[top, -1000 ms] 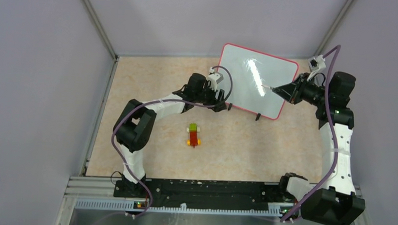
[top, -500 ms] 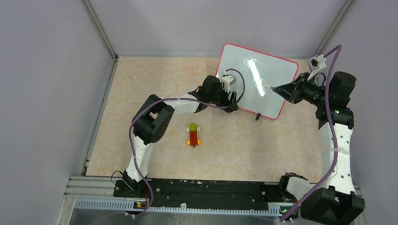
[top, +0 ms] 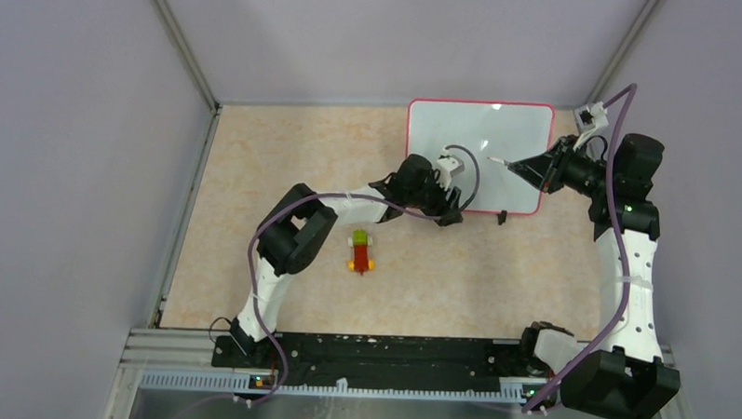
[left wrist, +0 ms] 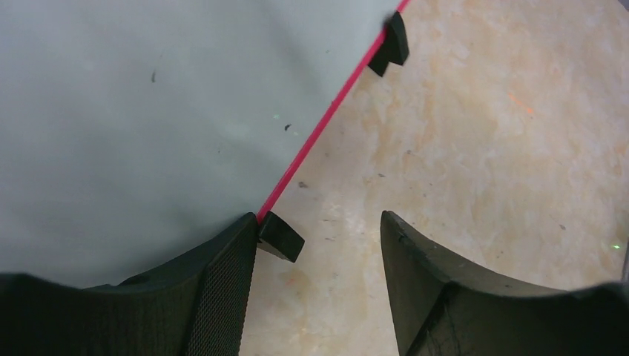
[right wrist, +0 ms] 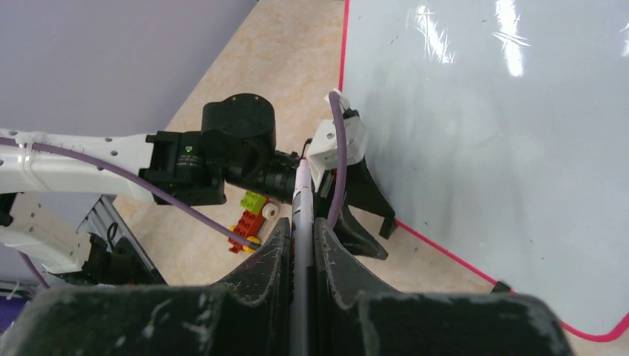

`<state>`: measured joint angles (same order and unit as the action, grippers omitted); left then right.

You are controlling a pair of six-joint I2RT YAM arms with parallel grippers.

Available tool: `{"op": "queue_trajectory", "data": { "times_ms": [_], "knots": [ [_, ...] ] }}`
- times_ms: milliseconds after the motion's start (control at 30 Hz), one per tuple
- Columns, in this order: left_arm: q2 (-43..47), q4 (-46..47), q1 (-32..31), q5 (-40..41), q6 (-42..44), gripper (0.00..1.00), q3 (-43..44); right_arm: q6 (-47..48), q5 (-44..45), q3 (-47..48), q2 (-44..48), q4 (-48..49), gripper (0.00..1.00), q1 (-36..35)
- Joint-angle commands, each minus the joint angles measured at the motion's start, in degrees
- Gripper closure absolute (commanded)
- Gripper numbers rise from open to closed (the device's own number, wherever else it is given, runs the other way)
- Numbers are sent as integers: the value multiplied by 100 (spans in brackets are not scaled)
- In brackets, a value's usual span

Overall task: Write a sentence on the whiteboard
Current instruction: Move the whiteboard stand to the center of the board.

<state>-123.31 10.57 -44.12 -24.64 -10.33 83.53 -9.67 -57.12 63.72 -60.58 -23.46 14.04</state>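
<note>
Counter (top: 285, 169): beige, stone-look, walled on three sides.

Whiteboard (top: 500, 130): sits at the far right of the counter, close to the back wall, edges roughly square to it. The surface is blank, a few specks only, no strokes visible.

Left claw (left wrist: 315, 274): spread wide at the board's near-left edge. The red rim and one clip foot (left wrist: 280, 237) lie between the fingers. Can't tell if either finger is actually pressing on the board.

Right claw (right wrist: 300, 230): pressed together on the marker (right wrist: 300, 193), tip pointing out over the right half of the board in the top view. Can't tell if the tip is touching.

Brick toy (top: 360, 250): mid-counter, well apart from the board, not involved.

Second clip foot (top: 502, 216): at the near edge, towards the right.

My read of the step: setup stage, the board is still being turned and shifted by the left claw and the pen is in hand, but writing has not started.

Next move calls for:
- The left claw pins or grips the rim so the board can't slide.
- The right claw carries the tip to the top-left of the board and lowers it to light contact.
- Keep pressure low. The board is glossy and on feet, so it will likely skid or rock.
</note>
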Motion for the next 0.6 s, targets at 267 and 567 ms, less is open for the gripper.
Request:
{"op": "queue_trajectory", "data": {
  "times_ms": [267, 567],
  "knots": [
    [-65, 201, -625, -556, -252, 36, 147, -55, -152, 127, 71, 187, 100, 117],
    [866, -294, -660, -503, 661, 32, -186, -520, -144, 504, -105, 567, 100, 796]
  ]
}}
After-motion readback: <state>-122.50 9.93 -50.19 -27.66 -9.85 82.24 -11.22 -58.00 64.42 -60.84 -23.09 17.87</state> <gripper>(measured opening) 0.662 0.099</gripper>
